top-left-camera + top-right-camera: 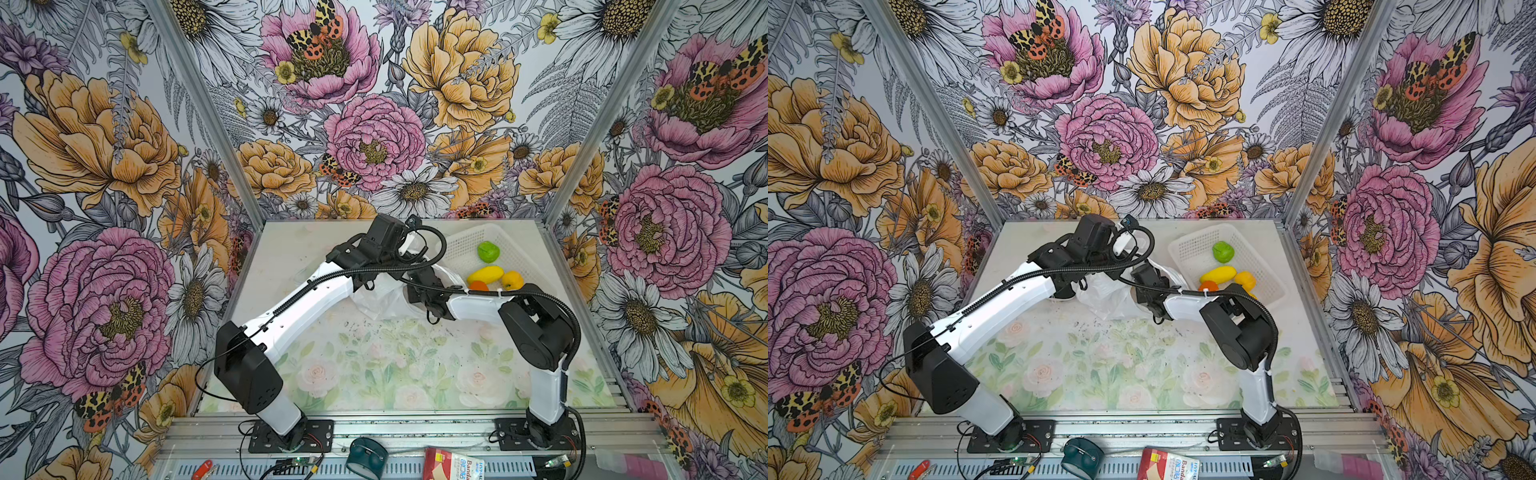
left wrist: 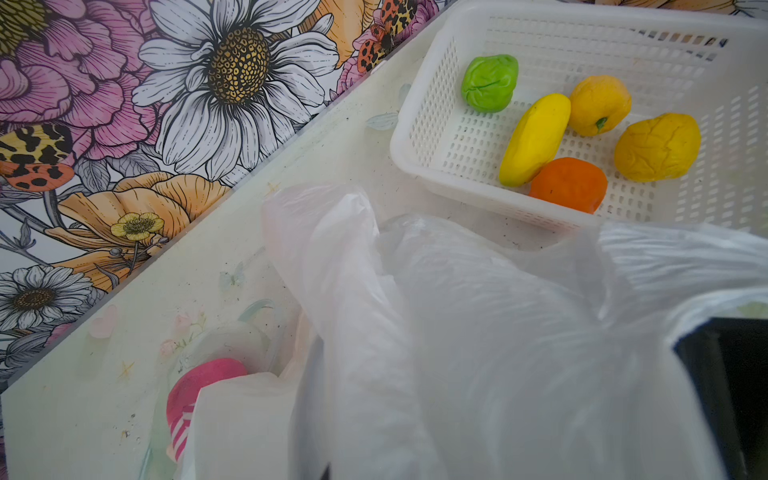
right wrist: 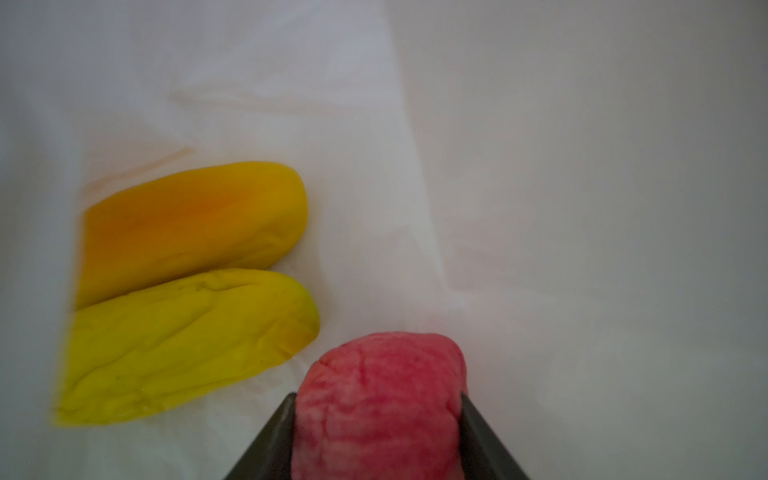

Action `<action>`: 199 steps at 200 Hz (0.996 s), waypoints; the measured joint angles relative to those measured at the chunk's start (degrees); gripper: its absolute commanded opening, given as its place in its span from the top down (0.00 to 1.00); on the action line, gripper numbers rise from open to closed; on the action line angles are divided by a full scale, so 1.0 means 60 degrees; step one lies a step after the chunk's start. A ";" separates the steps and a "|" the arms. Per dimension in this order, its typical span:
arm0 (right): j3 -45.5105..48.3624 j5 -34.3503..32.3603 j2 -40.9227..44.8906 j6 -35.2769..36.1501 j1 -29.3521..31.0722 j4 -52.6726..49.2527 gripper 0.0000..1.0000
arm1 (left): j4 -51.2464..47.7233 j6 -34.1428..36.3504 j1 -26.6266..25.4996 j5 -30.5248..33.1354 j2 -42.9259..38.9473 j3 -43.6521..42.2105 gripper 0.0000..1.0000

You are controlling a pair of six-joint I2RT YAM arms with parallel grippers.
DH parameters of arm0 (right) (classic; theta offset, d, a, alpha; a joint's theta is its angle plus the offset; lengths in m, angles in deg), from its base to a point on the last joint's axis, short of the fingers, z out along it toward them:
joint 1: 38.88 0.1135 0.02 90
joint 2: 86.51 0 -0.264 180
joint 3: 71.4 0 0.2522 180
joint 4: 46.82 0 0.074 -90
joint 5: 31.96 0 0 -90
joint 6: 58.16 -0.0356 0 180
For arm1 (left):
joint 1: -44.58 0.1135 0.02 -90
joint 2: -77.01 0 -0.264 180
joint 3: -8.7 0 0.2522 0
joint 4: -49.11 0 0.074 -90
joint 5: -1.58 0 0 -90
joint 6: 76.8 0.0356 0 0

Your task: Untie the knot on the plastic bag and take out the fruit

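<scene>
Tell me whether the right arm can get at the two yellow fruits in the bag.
Probably yes: the right gripper is inside the plastic bag, and both yellow fruits lie uncovered just ahead. But its jaws grip the pink-red fruit, which must go first.

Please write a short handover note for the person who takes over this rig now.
Left end effector: shut, itself hidden, apparently holding the plastic bag open.
Right end effector: inside the bag, closed on the pink-red fruit.
Done: no knot visible; five fruits lie in the white basket.
Left: carry out the pink-red fruit, then the orange-yellow fruit and the yellow fruit.
</scene>
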 measured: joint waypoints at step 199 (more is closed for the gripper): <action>0.4506 0.2546 0.7661 0.0361 0.0000 0.1096 0.69 | -0.0215 -0.0069 0.0011 0.0288 0.0361 0.0339 1.00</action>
